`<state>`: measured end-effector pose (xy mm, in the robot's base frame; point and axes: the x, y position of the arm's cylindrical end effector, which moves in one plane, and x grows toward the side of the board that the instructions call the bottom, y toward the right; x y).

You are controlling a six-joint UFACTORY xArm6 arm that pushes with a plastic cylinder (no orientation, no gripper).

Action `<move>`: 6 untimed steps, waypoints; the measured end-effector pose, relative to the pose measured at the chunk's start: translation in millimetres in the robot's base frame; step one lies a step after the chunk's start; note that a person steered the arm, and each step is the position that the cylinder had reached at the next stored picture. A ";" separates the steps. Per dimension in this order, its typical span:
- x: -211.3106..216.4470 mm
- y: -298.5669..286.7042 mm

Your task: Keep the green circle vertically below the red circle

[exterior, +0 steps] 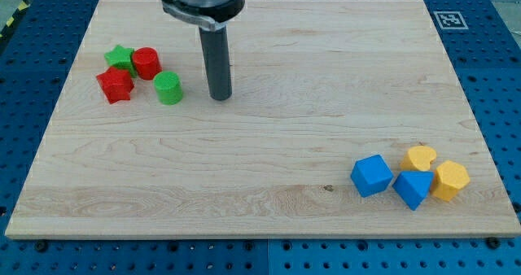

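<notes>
— Wooden bench (269, 153), pale grain, sits on a blue perforated surface (505, 104). What is crowding the two circles?

— Four blocks cluster at the view's upper left. The red circle (146, 63) has a green star (120, 58) touching it on the view's left, and a red star (115, 85) lies just below that pair. The green circle (168, 88) stands just below the red circle and a little toward the view's right, close beside it.

— Anything else on the board?

— Far off at the view's lower right: a blue cube (372, 175), another blue block (413, 188), and a yellow heart and a yellow hexagon, all bunched together. A black-and-white marker (447, 19) sits at the board's top right corner.

— And the claw?

— No claw on this arm, so nothing is spread or pinched. My tip (220, 98) rests on the wood just to the view's right of the green circle, with a small gap, touching no block.
</notes>
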<state>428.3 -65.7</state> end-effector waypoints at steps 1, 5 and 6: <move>3.5 -4.7; 3.5 -82.2; 3.5 -85.6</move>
<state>431.8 -151.3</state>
